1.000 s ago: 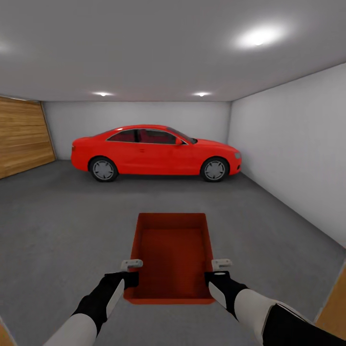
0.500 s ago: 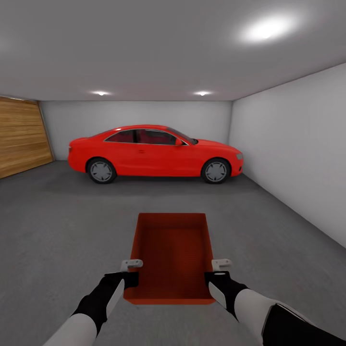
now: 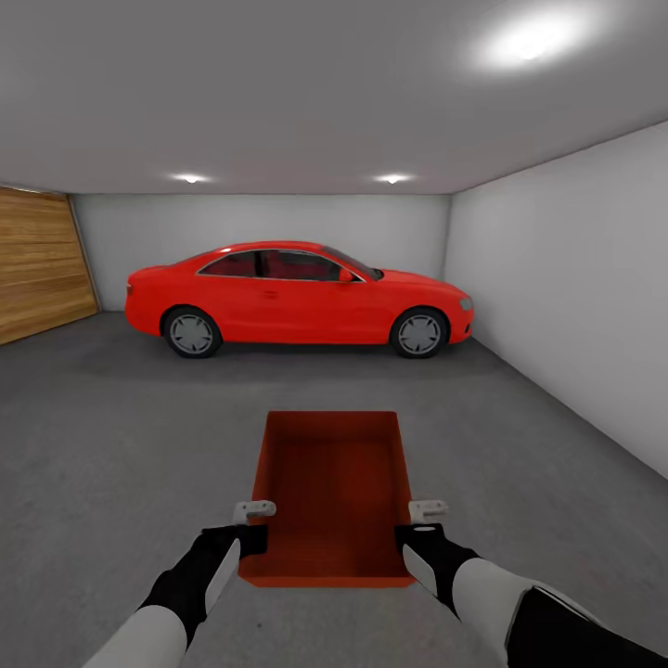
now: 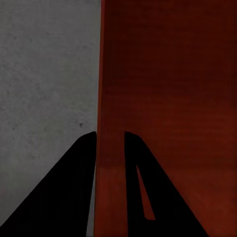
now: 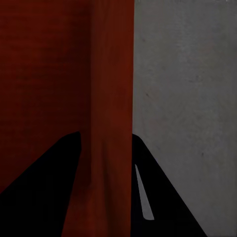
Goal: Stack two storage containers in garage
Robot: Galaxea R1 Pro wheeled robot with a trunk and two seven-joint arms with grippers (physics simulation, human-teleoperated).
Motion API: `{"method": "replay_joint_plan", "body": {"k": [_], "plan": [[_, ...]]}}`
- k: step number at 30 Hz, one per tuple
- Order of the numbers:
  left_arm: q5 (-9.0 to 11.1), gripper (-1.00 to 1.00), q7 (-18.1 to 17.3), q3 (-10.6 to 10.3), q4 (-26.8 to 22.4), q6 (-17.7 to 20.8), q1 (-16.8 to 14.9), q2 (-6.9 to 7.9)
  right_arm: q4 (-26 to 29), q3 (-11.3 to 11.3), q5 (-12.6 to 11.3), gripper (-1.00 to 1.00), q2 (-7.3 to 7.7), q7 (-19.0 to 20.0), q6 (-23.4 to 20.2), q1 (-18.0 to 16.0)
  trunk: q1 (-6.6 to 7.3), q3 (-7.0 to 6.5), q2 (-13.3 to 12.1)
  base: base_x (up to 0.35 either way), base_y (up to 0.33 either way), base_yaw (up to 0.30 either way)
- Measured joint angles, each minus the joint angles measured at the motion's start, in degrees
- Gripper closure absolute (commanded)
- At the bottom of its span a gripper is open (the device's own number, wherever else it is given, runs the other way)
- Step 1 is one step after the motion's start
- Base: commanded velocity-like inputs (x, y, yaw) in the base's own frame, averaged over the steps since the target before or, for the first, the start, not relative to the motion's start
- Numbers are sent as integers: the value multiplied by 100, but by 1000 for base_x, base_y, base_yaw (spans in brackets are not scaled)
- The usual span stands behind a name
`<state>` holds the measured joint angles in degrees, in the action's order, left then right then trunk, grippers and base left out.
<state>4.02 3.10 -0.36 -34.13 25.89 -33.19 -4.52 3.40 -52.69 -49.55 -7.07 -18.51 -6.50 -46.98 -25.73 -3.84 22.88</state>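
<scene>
One orange-red storage container [image 3: 334, 478], open-topped and empty, is held level in front of me over the garage's grey concrete floor [image 3: 121, 436]. My left gripper [image 3: 253, 533] is shut on the container's left wall near its front corner. In the left wrist view that wall [image 4: 109, 98] runs between the two black fingers [image 4: 74, 192]. My right gripper [image 3: 415, 533] is shut on the right wall the same way. In the right wrist view the rim [image 5: 111, 89] passes between its fingers [image 5: 158, 197], with speckled floor [image 5: 187, 74] beside it.
A red car [image 3: 297, 299] is parked broadside across the far end. A wooden panelled garage door [image 3: 37, 264] lines the left side, and a white wall [image 3: 566, 297] runs along the right. Open concrete lies between me and the car.
The whole view has shifted: the car looks a little larger, so the camera has moved. Container and both grippers keep the same place in the picture.
</scene>
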Motion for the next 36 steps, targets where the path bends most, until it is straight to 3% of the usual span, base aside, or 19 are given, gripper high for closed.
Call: {"method": "replay_joint_plan", "body": {"k": [36], "plan": [[5, 100, 0, 1, 5, 0, 0, 0, 0, -6, -2, 100, 1, 0, -8, -2, 0, 0, 0, 322, 0, -4]]}}
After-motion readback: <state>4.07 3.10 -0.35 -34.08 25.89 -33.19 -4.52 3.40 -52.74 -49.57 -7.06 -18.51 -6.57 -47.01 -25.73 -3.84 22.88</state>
